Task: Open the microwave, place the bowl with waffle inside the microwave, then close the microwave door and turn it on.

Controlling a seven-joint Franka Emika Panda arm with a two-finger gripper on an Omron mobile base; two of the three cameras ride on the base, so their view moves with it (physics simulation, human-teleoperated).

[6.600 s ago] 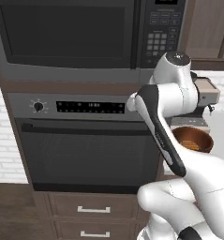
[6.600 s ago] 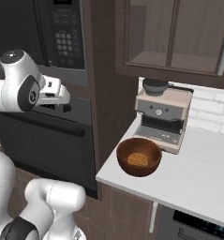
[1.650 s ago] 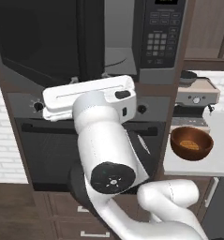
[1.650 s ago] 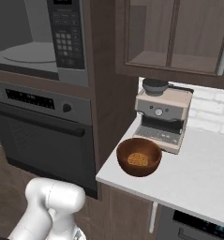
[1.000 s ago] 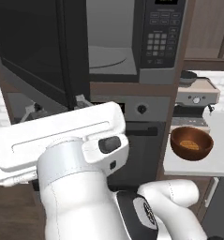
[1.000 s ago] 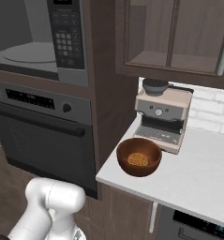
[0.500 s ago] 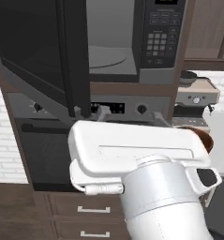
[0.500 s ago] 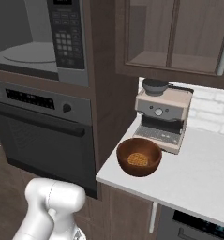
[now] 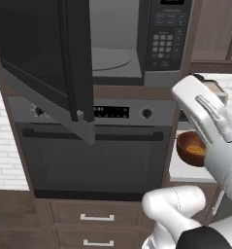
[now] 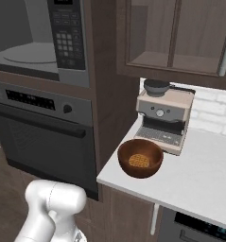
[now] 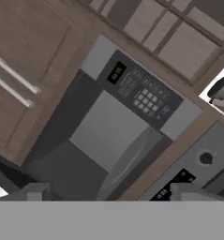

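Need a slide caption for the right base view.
Bowl with waffle waits on the counter beside the espresso machine; microwave stands open.

Illumination is even and diffuse in all 3 views; no single light source can be identified. Shadows are soft; none shows under the bowl with waffle [image 10: 140, 159] on the white counter [image 10: 199, 179]. The microwave [image 9: 137, 44] cavity reads mid-grey and clearly lit, while the microwave door [image 9: 44, 63] glass is dark, without glare. Rendering is soft and low in detail; keypad markings are illegible. The hand view is rolled and slightly blurred. No edge distortion noted.
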